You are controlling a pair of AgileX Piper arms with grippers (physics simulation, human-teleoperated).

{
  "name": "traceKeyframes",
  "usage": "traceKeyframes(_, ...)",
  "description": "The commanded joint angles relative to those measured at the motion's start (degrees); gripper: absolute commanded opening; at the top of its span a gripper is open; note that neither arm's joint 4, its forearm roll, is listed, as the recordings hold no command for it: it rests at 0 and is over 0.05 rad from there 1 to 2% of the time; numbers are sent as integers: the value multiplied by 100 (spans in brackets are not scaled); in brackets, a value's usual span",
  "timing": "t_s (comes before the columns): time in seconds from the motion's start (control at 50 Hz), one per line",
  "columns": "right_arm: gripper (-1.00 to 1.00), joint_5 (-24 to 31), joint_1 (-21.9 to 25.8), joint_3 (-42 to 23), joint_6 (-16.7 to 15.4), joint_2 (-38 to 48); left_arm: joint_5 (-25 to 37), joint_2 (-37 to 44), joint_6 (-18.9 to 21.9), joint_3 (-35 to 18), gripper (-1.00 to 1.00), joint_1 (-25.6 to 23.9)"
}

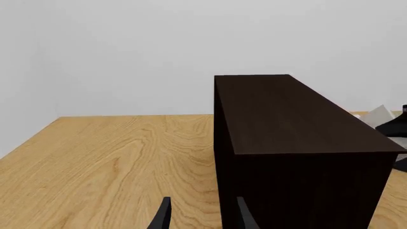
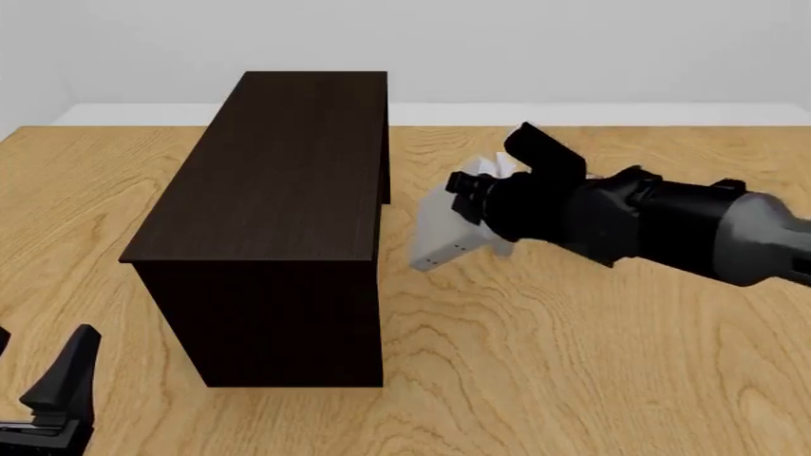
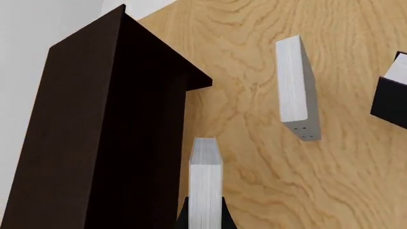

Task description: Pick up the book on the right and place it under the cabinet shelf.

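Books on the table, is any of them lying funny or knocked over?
None knocked over. One grey book is off the table, pinched in the right end effector beside the cabinet. A second grey book and a black book sit on the table.

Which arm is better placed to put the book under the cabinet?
The right. Its gripper already holds the book beside the cabinet, while the left gripper sits open near the front edge, holding nothing.

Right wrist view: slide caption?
Right gripper holds the book edge-up beside the cabinet shelf; second grey book stands apart.
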Motion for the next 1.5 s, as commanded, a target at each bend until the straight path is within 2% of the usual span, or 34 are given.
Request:
traceKeyframes(0.02, -100, -672, -356, 302, 907, 279, 39, 8, 0, -40, 100, 1)
traceKeyframes(0.18, -100, -886, -409, 297, 973, 454, 52, 8, -3, -47, 100, 2)
traceKeyframes(0.34, -100, -1569, -461, 651, 1250, 725, 20, -2, 0, -10, 100, 2)
traceKeyframes(0.52, -100, -2102, -420, 943, 1432, 941, -32, -3, 5, 28, 100, 3)
traceKeyframes(0.66, -100, -2869, -345, 1356, 1731, 1091, -52, -3, 24, -6, 100, -21)
traceKeyframes(0.98, -100, -3852, -295, 1891, 2095, 1244, 29, 6, 4, -36, 100, -44)
traceKeyframes(1.2, -100, -3933, -401, 1874, 2094, 1457, -28, -3, 6, 23, 100, -44)
traceKeyframes(1.28, -100, -3740, -523, 1754, 2021, 1561, -23, -3, 6, 16, 100, -43)
traceKeyframes(1.5, -100, -3748, -632, 1730, 2016, 1829, -25, -3, 8, 14, 100, -44)
